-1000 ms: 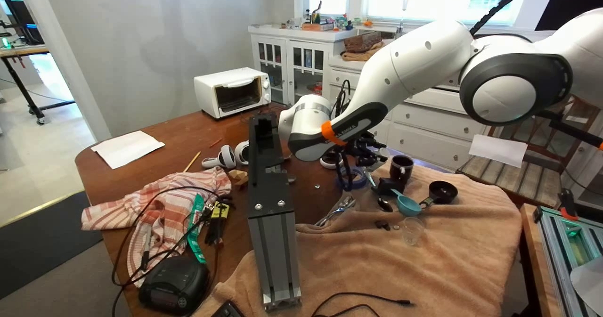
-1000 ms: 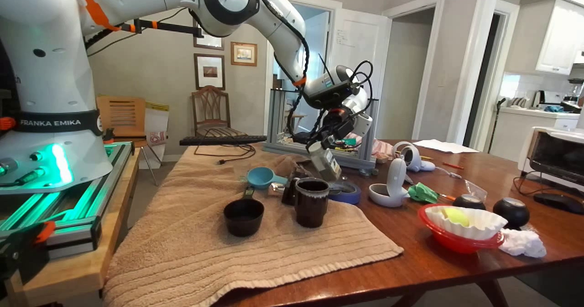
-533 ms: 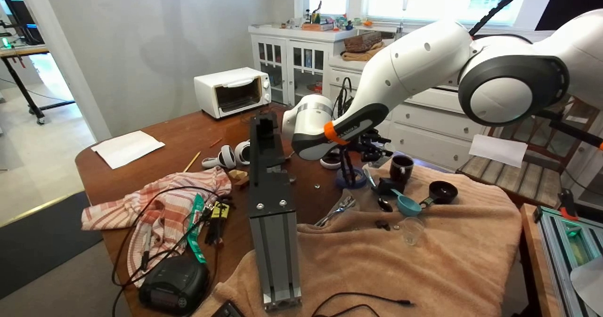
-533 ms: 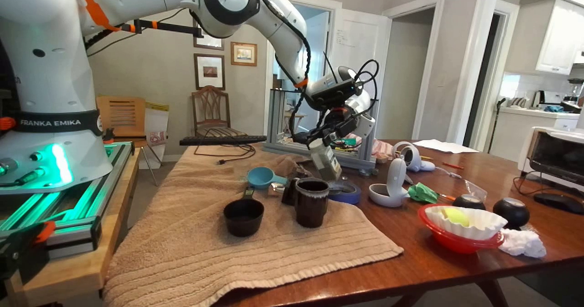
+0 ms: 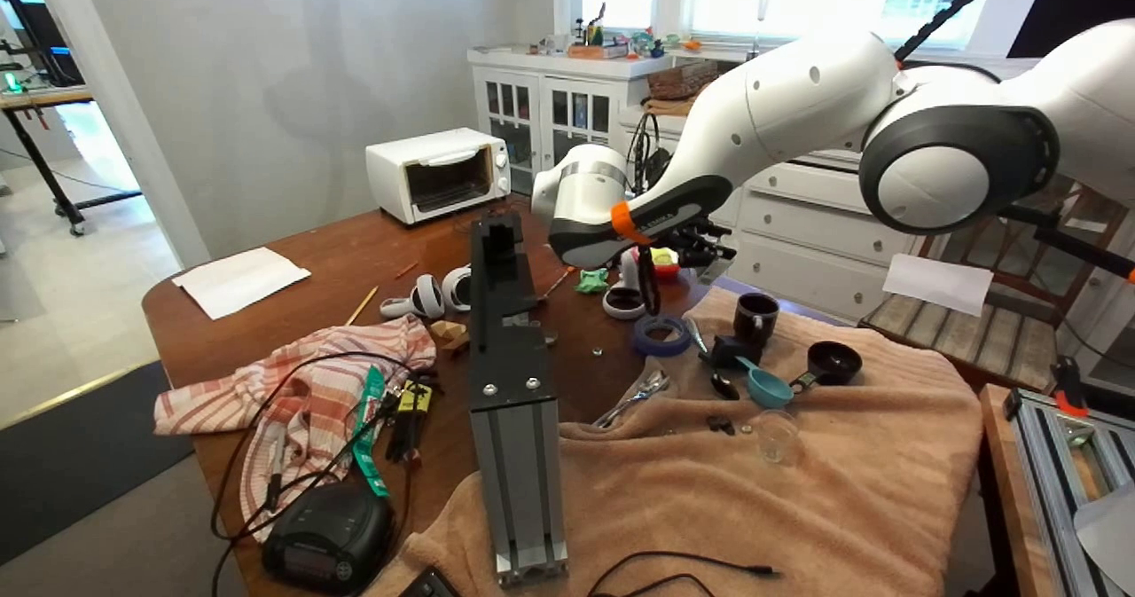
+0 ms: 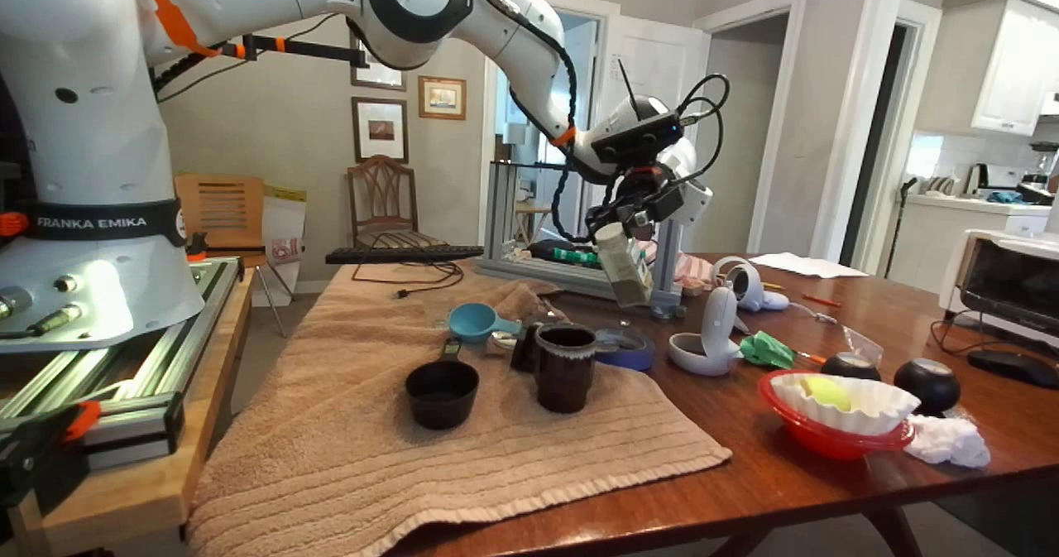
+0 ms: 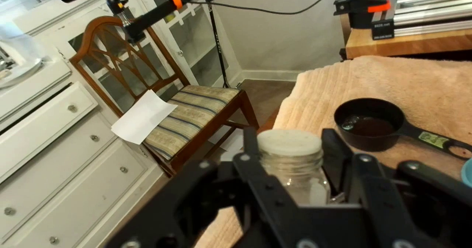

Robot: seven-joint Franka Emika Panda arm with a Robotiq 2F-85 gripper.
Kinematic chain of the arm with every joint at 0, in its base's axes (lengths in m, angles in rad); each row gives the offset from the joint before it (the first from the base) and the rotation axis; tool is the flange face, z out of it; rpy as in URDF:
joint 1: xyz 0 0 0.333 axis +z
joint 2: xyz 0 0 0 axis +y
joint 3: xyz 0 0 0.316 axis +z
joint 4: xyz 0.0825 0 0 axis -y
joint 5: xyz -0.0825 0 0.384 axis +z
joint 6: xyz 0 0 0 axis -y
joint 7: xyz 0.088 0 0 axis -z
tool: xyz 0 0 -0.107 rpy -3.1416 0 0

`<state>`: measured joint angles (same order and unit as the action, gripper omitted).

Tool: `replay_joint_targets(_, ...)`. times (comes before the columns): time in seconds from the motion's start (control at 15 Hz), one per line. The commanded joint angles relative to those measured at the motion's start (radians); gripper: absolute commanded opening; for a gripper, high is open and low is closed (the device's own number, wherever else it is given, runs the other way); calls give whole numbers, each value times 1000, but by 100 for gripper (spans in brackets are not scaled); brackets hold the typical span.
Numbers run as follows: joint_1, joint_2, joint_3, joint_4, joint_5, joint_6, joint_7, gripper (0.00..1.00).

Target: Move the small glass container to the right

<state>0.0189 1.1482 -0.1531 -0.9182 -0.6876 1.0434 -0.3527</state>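
Note:
The small glass container is a clear jar with a white lid. It shows in both exterior views (image 5: 716, 268) (image 6: 625, 269) and in the wrist view (image 7: 290, 143). My gripper (image 7: 290, 139) is shut on the jar near its lid, one finger on each side. In an exterior view the gripper (image 6: 619, 224) holds the jar tilted in the air, lid end up, above the table behind the blue tape roll (image 6: 626, 350). The lower part of the jar is hidden by the gripper in the wrist view.
A dark mug (image 6: 565, 367), a black measuring cup (image 6: 442, 393) and a blue scoop (image 6: 473, 323) stand on the tan towel (image 6: 331, 458). A white controller (image 6: 710, 342) and red bowl (image 6: 836, 433) stand on the wood. A metal frame (image 5: 514, 384) rises beside the arm.
The gripper has risen with the jar still in it, and moved rightward in an exterior view. The bowl and green wrapper now show behind the arm. The base light turned from green to white.

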Motion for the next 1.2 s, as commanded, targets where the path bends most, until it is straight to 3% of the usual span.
replay_joint_targets(0.0,0,85,-32,144,-119,-116,-166,21)
replay_joint_targets(0.07,-3,91,-31,160,-141,-128,-196,21)
replay_joint_targets(0.13,-13,29,2,69,-105,-78,-109,46)
replay_joint_targets(0.33,-16,53,-5,108,-131,-96,-151,46)
replay_joint_targets(0.4,-17,55,1,102,-130,-91,-170,21)
replay_joint_targets(1.13,-108,130,28,165,-100,-94,-241,21)
